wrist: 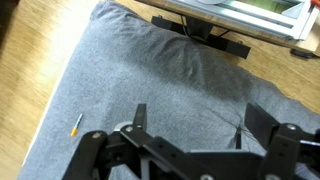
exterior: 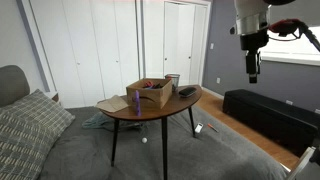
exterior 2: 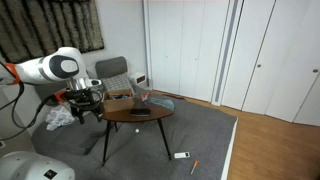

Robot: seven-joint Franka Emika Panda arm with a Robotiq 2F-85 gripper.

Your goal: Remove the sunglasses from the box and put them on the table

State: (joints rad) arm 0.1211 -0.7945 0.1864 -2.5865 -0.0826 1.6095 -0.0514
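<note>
Nearest me, the gripper (wrist: 198, 120) is spread wide with nothing between its fingers. The wrist view shows grey carpet (wrist: 150, 70) and an orange pen (wrist: 75, 124) beneath it, with no sign of the box.

In an exterior view the gripper (exterior 2: 88, 103) hangs just off the edge of the table (exterior 2: 160, 112), short of the box (exterior 2: 118, 100). In an exterior view from across the room, the box (exterior: 148, 92) stands open on the table top with a dark flat shape (exterior: 187, 92) beside it. I cannot tell whether that shape is the sunglasses, and I cannot make out any inside the box.

I judge I am on the approach. Next I need to carry the gripper over the raised flaps, look down inside, then lower it between them.
</note>
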